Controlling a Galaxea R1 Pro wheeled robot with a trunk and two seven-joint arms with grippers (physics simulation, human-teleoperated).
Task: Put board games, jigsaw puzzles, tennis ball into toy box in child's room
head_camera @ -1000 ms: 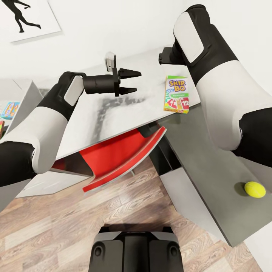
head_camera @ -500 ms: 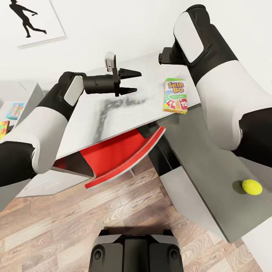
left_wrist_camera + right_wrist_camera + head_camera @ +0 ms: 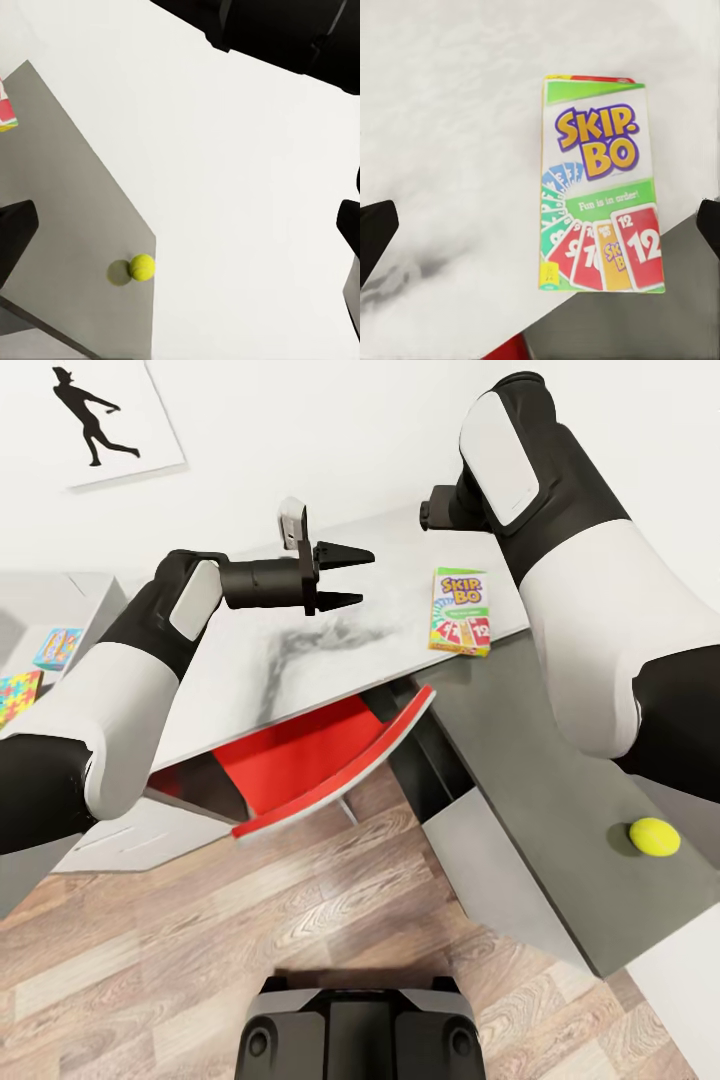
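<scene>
Nearest the robot is wood floor [image 3: 330, 900] with open room to roll closer. Next comes a red chair [image 3: 320, 765] tucked partly under the table [image 3: 250, 670], so the way straight in is blocked low down.

On the grey part of the table at the right lies the ball [image 3: 654, 836]. It sits alone near the far rim, and it could likely roll off if bumped.

Further on, the Skip-Bo box [image 3: 459, 611] lies flat on the white top, right at the corner, with its near end touching the edge where the grey part starts. That edge may make it easier to get fingers under it.

The left gripper [image 3: 352, 577] hangs over the white top, wide open and holding nothing. It has bare table below it and lots of room.

The right arm is raised above the box, probably getting ready to pick it up. Its fingertips [image 3: 376, 232] stand far apart with nothing between them.

Far off at the left, a puzzle [image 3: 18, 697] and a blue game [image 3: 57, 647] lie on another surface.
</scene>
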